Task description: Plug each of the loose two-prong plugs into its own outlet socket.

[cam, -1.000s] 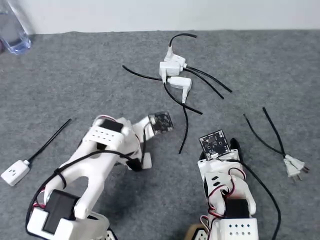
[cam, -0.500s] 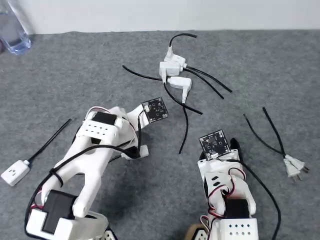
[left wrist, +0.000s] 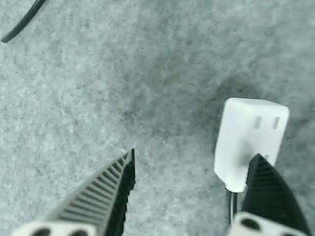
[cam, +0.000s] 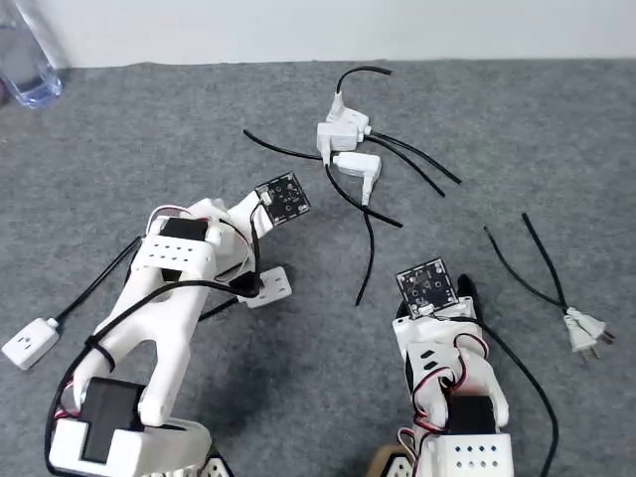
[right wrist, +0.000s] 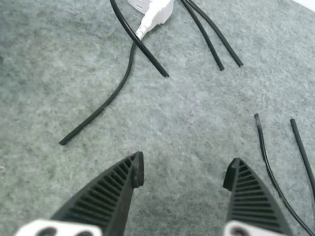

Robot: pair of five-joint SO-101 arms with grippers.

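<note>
So the left arm's hand (left wrist: 193,162) is spread wide over the grey felt-covered table (cam: 149,129), holding nothing. A small white plastic outlet socket with two slots (left wrist: 248,137) lies flat on the felt right at one of the dark ribbed fingers (left wrist: 268,189), with its black cable running off under that finger; can't tell whether the finger and socket actually touch. Looking down from above, it sits just beside the left arm, near the middle of the table.

The right arm's hand (right wrist: 186,164) is only partly open and empty, hanging over bare felt; loose black cable ends (right wrist: 101,110) lie on the felt ahead of it.

At the far side, about mid-table, there's a white clump of socket and plug (cam: 343,131) pressed together; can't make out how they're joined. Just beside it is a second white connector piece (cam: 360,165), and black cables fan out from both.

The two loose white two-prong plugs lie on their black cables near the table's right edge, well apart from that clump and not in any socket; a boxy white outlet socket (cam: 28,343) lies way over at the left edge on a black cable of its own. A clear plastic bottle (cam: 25,60) stands in the far left corner.
</note>
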